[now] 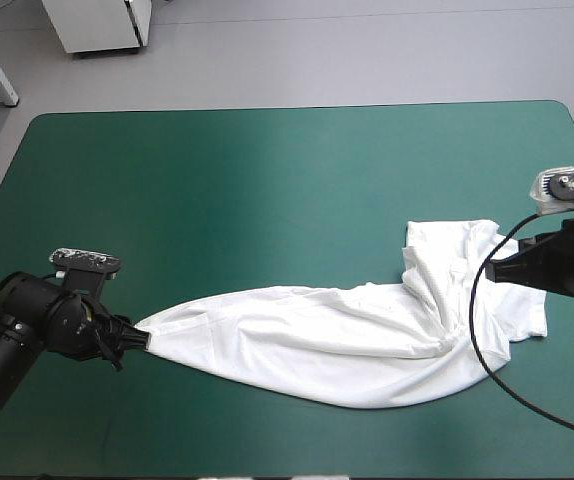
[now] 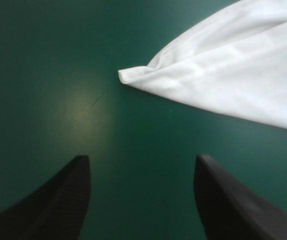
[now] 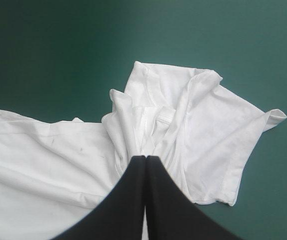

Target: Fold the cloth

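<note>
High view: the white T-shirt (image 1: pixel 347 340) lies stretched out along the near right part of the teal-green table (image 1: pixel 217 200). Your left end effector (image 2: pixel 142 157) stands released, with the shirt's corner just ahead of it. Your right end effector (image 3: pixel 144 157) is clenched on bunched fabric at the shirt's right end.

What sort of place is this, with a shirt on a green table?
Probably a robotics lab or test bench: two robot arms, the left gripper open and the right gripper shut on a white T-shirt, at a teal-green covered table.
</note>
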